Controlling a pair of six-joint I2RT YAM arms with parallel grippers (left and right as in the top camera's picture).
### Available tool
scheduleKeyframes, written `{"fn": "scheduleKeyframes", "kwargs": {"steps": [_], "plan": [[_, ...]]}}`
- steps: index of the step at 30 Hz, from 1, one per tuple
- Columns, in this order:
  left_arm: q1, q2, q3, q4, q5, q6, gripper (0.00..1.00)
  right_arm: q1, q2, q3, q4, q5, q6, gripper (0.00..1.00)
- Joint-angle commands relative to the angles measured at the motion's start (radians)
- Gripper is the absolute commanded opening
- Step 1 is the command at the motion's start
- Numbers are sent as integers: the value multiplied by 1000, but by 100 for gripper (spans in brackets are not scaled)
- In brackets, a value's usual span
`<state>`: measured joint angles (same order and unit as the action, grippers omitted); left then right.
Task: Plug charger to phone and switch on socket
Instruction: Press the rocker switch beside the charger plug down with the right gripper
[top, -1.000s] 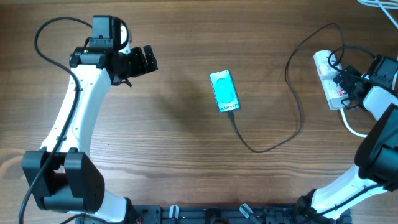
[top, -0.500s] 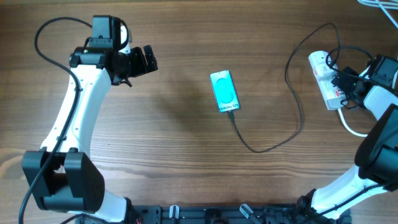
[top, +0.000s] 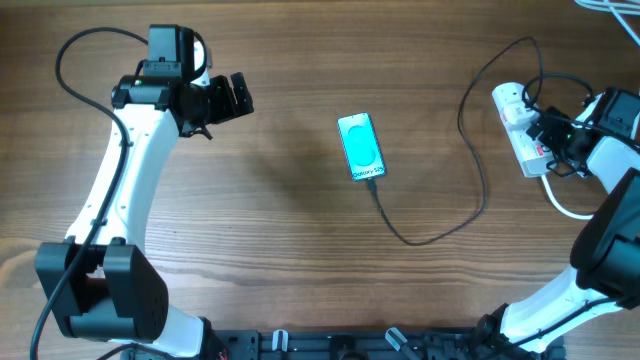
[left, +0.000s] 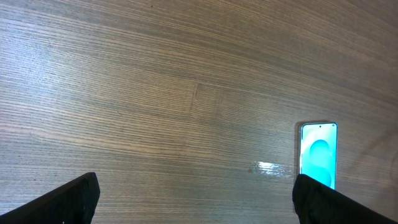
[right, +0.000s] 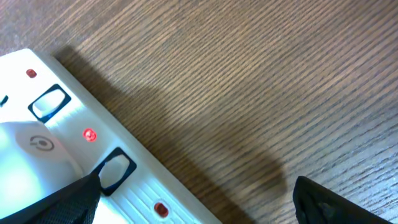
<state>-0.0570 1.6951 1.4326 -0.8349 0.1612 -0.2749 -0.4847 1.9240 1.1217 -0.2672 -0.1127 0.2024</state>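
The phone (top: 361, 146) lies face up mid-table with its teal screen lit; it also shows in the left wrist view (left: 318, 152). The thin black charger cable (top: 478, 205) runs from the phone's lower edge, loops right and up, and reaches the white socket strip (top: 512, 112) at the far right. My right gripper (top: 551, 135) is open and sits over the strip. In the right wrist view the strip (right: 37, 149) shows rocker switches and red lamps, one glowing (right: 89, 134); my right gripper (right: 196, 186) has its left finger at a switch (right: 115, 170). My left gripper (top: 236, 96) is open and empty, far left of the phone.
The strip's thick white cord (top: 565, 205) curves down beside the right arm. The left arm's black cable (top: 75, 50) arcs at the back left. The left wrist view (left: 195, 186) shows bare wood between the fingers.
The socket strip's far end has slid a little to the left, and my right gripper has moved left with it. The left arm, phone and cable loop have not moved.
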Motion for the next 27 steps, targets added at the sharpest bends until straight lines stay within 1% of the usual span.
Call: {"fn": "scheduleKeyframes", "kwargs": {"steps": [1, 6, 8, 10, 11, 13, 16, 17, 18, 19, 21, 22, 23, 24, 26, 27], "plan": [[3, -21, 7, 0, -6, 6, 100, 16, 34, -33, -48, 29, -56, 99], [3, -21, 7, 0, -6, 6, 100, 15, 34, -16, -58, 50, -43, 99], [3, -21, 7, 0, -6, 6, 100, 13, 31, 50, -125, 72, -45, 100], [3, -21, 7, 0, -6, 6, 100, 13, 6, 152, -232, 140, -45, 100], [3, -21, 7, 0, -6, 6, 100, 13, -7, 187, -270, 140, -45, 100], [3, -21, 7, 0, -6, 6, 100, 13, -46, 211, -305, 138, -45, 99], [3, -21, 7, 0, -6, 6, 100, 13, -64, 211, -332, 88, -45, 88], [3, -21, 7, 0, -6, 6, 100, 14, -64, 211, -367, 47, -45, 80], [3, -21, 7, 0, -6, 6, 100, 15, -64, 211, -373, 26, -46, 79], [3, -21, 7, 0, -6, 6, 100, 15, -64, 211, -382, 26, -46, 72], [3, -21, 7, 0, -6, 6, 100, 15, -64, 211, -422, 24, -49, 38], [3, -21, 7, 0, -6, 6, 100, 16, -64, 210, -435, 21, -50, 26], [3, -21, 7, 0, -6, 6, 100, 17, -64, 209, -442, 10, -62, 21], [3, -21, 7, 0, -6, 6, 100, 17, -64, 209, -445, -71, -129, 18], [3, -21, 7, 0, -6, 6, 100, 17, -63, 209, -446, -160, -182, 13], [3, -21, 7, 0, -6, 6, 100, 17, -63, 209, -449, -180, -184, 13]]}}
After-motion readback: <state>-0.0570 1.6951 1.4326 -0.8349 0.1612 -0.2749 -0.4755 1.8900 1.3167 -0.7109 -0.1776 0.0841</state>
